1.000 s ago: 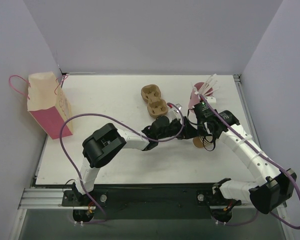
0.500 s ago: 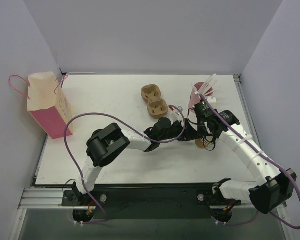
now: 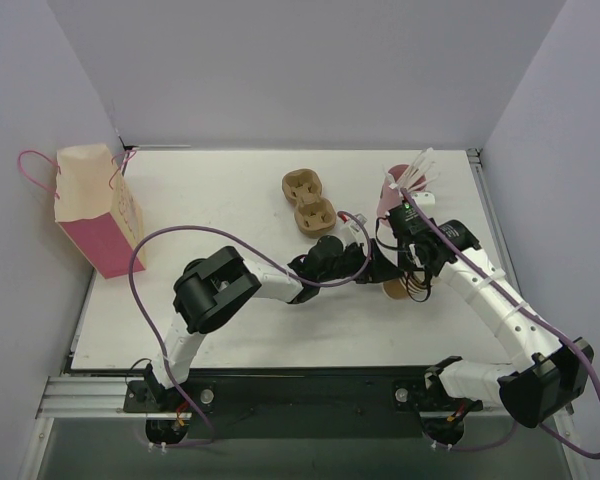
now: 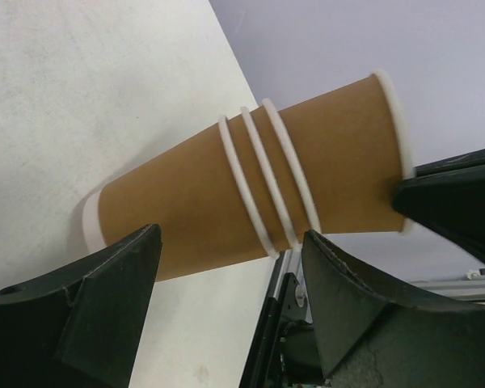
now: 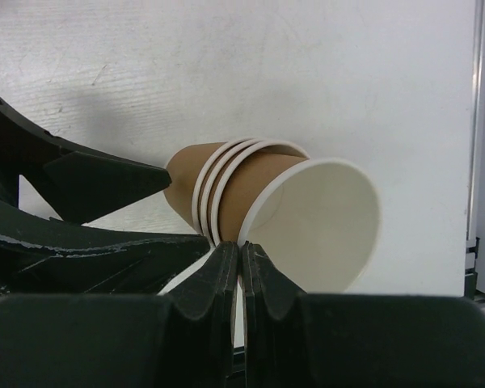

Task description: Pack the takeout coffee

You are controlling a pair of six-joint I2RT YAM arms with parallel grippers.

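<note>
Several kraft-brown paper cups (image 3: pixel 393 288) are nested in one stack that lies tilted on its side, white rims showing, in the left wrist view (image 4: pixel 250 190) and the right wrist view (image 5: pixel 259 190). My right gripper (image 5: pixel 241 246) is shut on the rim wall of the innermost cup, whose white inside faces the right wrist camera; in the top view it (image 3: pixel 410 275) sits just right of the stack. My left gripper (image 4: pixel 230 242) is open, its two fingers straddling the stack's narrow lower half from the left, and in the top view it (image 3: pixel 375 268) meets the stack.
A brown two-hole pulp tray (image 3: pixel 308 202) lies behind the grippers. A pink cup with white sticks (image 3: pixel 398 185) stands close behind my right arm. A pink and cream paper bag (image 3: pixel 95 208) stands at the far left. The table's right edge rail (image 5: pixel 475 121) runs near the cups.
My left arm has moved down slightly, keeping its open fingers around the cup stack. The right gripper and the stack have barely shifted.
</note>
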